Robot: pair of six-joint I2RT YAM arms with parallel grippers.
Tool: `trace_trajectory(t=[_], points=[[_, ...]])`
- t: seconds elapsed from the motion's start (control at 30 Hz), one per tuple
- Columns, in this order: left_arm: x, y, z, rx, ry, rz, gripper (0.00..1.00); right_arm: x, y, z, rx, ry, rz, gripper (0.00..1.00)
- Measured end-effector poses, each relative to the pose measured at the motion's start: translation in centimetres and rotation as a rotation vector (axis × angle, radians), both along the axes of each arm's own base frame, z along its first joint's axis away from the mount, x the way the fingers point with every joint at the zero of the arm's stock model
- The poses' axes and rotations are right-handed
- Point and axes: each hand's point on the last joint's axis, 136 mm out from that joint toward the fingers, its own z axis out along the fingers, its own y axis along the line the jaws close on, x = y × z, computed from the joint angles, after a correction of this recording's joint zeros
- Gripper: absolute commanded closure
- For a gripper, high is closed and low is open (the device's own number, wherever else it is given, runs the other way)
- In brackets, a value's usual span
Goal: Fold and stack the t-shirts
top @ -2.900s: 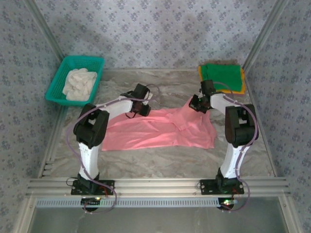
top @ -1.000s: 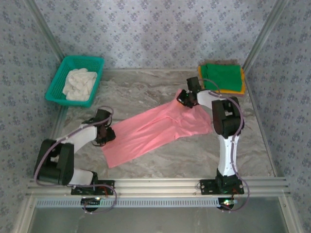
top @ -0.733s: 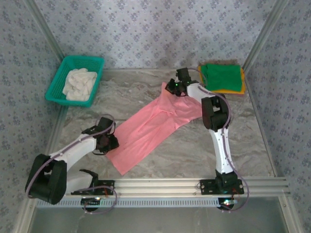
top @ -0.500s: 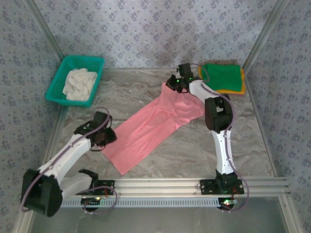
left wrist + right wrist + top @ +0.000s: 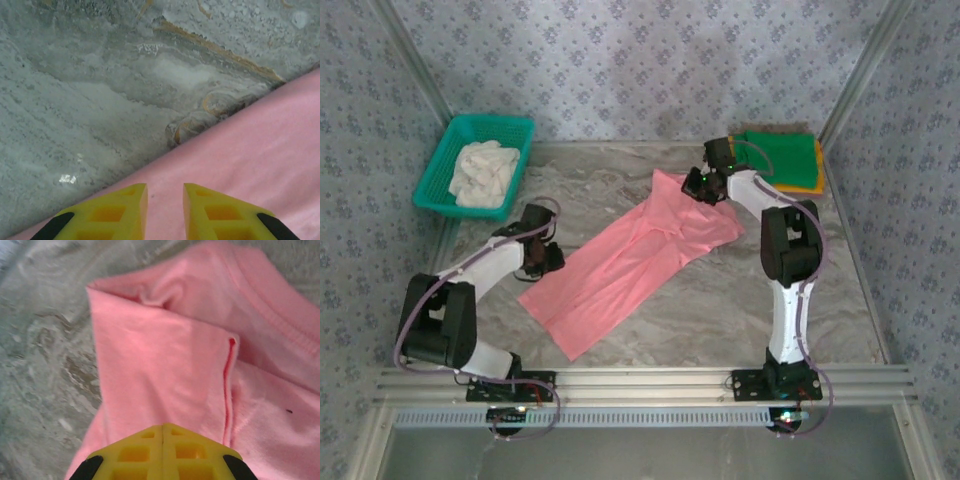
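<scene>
Top external: marbled table [image 5: 720,300], patterned walls [image 5: 620,60]

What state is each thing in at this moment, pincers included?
salmon-pink t-shirt: lying diagonally, partly folded lengthwise.
green t-shirt: folded, on top of the orange-yellow one.
orange-yellow t-shirt: folded, under the green one.
teal basket: holding a crumpled white cloth.
left pincer: slightly open over the pink shirt's edge.
right pincer: shut, at the pink shirt's far end.

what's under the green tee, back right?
An orange-yellow t-shirt, just its near, left and right edges peeking out. The rest of it is covered by the green t-shirt.
</scene>
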Motion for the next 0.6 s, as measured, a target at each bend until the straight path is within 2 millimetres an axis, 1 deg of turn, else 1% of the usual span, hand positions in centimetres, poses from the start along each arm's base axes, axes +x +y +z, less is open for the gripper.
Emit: trace_trajectory(t=[0.07, 0.13, 0.2, 0.23, 0.3, 0.43, 0.6], points=[[-0.3, 0.0, -0.6, -0.006, -0.003, 0.007, 0.74, -0.6, 0.0, -1.0, -0.004, 0.024, 0.000, 0.88], [-1.4, 0.2, -1.7, -0.010, 0.020, 0.014, 0.74, -1.0, -0.1, -1.9, -0.005, 0.046, -0.002, 0.86], [-2.8, 0.5, -3.0, -0.009, 0.057, 0.024, 0.74, -1.0, -0.4, -2.4, -0.007, 0.057, -0.008, 0.83], [-3.1, 0.6, -3.3, -0.009, 0.063, 0.030, 0.75, -1.0, -0.6, -2.6, -0.006, 0.061, -0.012, 0.82], [-2.7, 0.4, -3.0, -0.024, 0.033, 0.037, 0.74, -0.8, -1.0, -2.7, 0.006, 0.065, -0.019, 0.78], [-2.6, 0.4, -3.2, -0.031, 0.020, 0.048, 0.75, -0.6, -1.6, -2.8, 0.025, 0.072, -0.033, 0.74], [-2.3, 0.3, -3.2, -0.040, 0.008, 0.059, 0.74, -1.7, -1.7, -4.3, 0.030, 0.112, -0.036, 0.72]])
